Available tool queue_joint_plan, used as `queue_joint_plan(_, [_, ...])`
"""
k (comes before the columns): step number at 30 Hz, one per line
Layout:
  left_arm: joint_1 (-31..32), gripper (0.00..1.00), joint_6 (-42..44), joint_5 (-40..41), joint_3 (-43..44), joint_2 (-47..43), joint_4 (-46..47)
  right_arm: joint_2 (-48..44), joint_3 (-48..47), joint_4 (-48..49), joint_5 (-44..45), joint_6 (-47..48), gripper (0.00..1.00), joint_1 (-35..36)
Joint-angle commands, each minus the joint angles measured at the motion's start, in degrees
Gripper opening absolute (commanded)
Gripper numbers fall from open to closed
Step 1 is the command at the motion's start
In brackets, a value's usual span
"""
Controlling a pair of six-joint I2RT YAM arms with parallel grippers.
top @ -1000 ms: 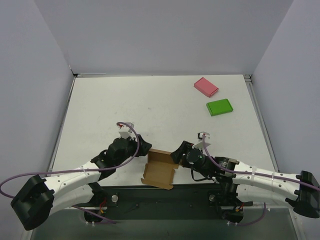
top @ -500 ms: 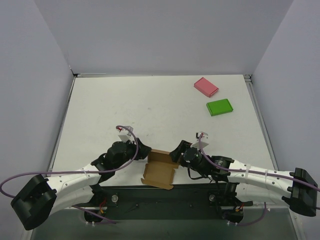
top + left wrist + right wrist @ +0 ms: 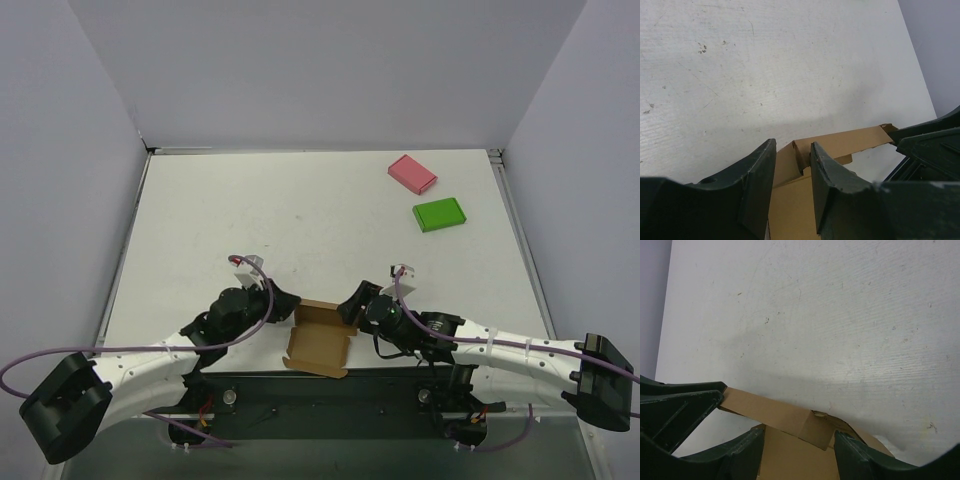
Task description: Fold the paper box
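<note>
The paper box (image 3: 318, 340) is a brown cardboard sheet with its walls partly raised, lying at the table's near edge between both arms. My left gripper (image 3: 284, 303) is at its far left corner. In the left wrist view the left gripper (image 3: 792, 146) is narrowly open, its jaws straddling the corner wall and small tab of the box (image 3: 845, 144). My right gripper (image 3: 350, 302) is at the far right corner. In the right wrist view the right gripper (image 3: 799, 434) is part open around the raised back wall and corner flap of the box (image 3: 785, 414).
A pink flat box (image 3: 412, 173) and a green flat box (image 3: 439, 214) lie at the far right of the white table (image 3: 300, 215). Grey walls stand on three sides. The arm bases and a black rail run just below the box.
Both grippers have edged a little closer to the box's far corners, the right one shifting left. The box itself has barely moved.
</note>
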State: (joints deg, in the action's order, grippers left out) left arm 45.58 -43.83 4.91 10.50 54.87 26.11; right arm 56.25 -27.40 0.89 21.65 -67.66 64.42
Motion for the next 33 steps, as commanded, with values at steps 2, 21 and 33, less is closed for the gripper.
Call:
queue_joint_plan(2, [-0.32, 0.41, 0.68, -1.30, -1.45, -0.47, -0.36, 0.35, -3.71, -3.60, 3.92, 1.74, 0.57, 0.00])
queue_joint_plan(21, [0.47, 0.32, 0.50, -1.48, -2.06, -0.82, -0.97, 3.25, -5.74, -1.94, 1.55, 3.06, 0.56, 0.62])
queue_joint_plan(33, [1.18, 0.28, 0.94, -1.30, -2.59, -0.99, -0.71, 5.62, -1.79, 4.47, -2.75, 1.04, 0.41, -1.75])
